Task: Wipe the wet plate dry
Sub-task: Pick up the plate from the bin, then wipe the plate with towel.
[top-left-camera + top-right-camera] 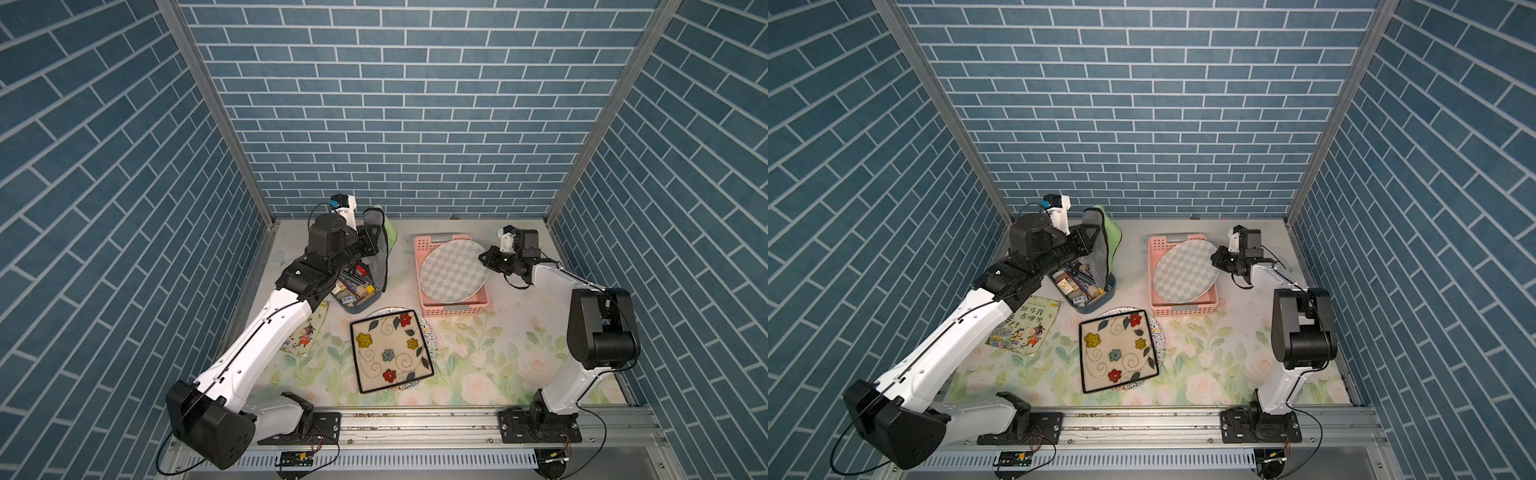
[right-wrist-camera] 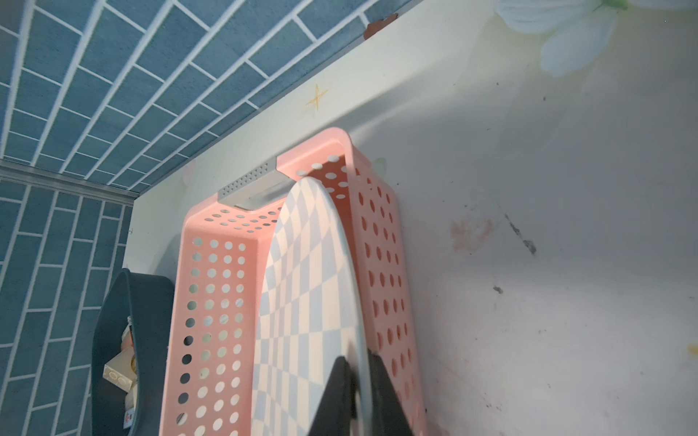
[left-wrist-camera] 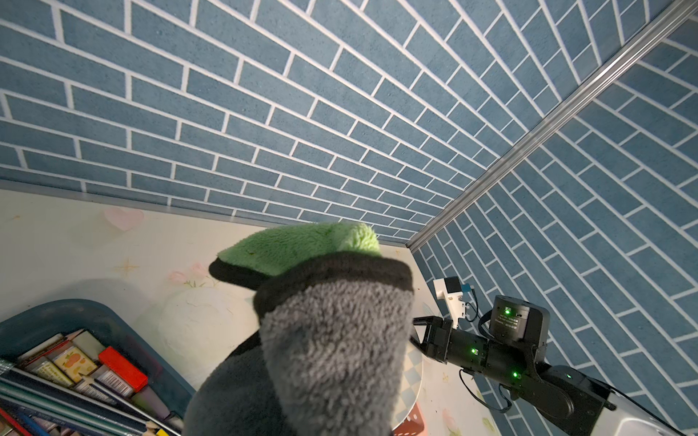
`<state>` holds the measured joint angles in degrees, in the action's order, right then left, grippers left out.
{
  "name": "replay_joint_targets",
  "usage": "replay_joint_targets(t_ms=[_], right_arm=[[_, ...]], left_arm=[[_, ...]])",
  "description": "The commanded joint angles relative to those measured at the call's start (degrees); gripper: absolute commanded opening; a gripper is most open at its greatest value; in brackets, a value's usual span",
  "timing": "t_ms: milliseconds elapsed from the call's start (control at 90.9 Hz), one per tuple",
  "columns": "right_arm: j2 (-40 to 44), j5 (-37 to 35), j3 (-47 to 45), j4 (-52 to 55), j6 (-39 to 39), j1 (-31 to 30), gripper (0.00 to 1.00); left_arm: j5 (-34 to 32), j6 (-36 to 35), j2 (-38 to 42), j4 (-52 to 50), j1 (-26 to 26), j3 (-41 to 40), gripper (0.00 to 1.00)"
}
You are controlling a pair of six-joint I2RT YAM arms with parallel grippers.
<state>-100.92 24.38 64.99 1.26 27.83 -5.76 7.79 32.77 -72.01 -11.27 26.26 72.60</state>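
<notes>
Two closed grips.
Right gripper pinches the plate rim, likely slick and brittle, in the basket; left gripper clamps cloth.

1. A square flowered plate lies on a round patterned plate on the floral worktop.
2. A dark blue bin holds pencils and small boxes.
3. A picture book lies just beside it.
4. A pink perforated basket stands nearer the back wall.

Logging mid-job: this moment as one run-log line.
left tool: shut on cloth | right tool: shut on checkered plate rim | checkered plate: tilted in pink basket | wiping: not started
</notes>
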Motion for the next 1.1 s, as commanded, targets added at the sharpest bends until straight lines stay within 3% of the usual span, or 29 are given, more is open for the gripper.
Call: replay_joint_targets(t_ms=[0, 143, 286, 506, 660, 759, 869, 990, 1089], right_arm=[[2.4, -0.99, 0.93, 1.37, -3.97, 1.04, 0.0], [9.16, 3.8, 1.17, -2.34, 0.51, 1.76, 0.0], [18.17, 7.04, -4.57, -15.0, 12.27, 1.61, 0.0], [29.1, 3.8, -14.7, -33.02, 27.72, -4.0, 0.0], [32.21, 1.37, -14.95, -39.98, 33.85, -8.69, 0.0], [31.81, 1.76, -13.51, -45.31, 38.44, -10.02, 0.0], [31.31, -0.69, -11.61, -46.68, 39.95, -14.3, 0.0], [29.61, -3.89, -11.07, -50.72, 42.39, -20.23, 0.0], [28.85, -4.36, -10.59, -53.05, 44.3, -21.24, 0.0]], left_arm=[[-0.34, -0.34, 0.88, 0.71, -0.07, 0.38, 0.0], [1.85, -0.66, 0.78, 2.07, -0.05, 0.25, 0.0], [4.67, -2.61, -1.12, 3.99, 3.12, 1.65, 0.0], [-2.13, -6.97, -8.45, 0.39, 11.74, 6.33, 0.0], [-10.03, -8.07, -15.57, -6.92, 15.26, 10.14, 0.0], [-10.96, -7.12, -19.27, -8.83, 16.81, 10.48, 0.0], [-8.52, -5.77, -20.7, -4.53, 19.19, 9.5, 0.0], [0.44, -1.29, -22.81, 4.11, 21.03, 9.68, 0.0], [3.16, 0.92, -24.15, 8.02, 21.81, 11.62, 0.0]])
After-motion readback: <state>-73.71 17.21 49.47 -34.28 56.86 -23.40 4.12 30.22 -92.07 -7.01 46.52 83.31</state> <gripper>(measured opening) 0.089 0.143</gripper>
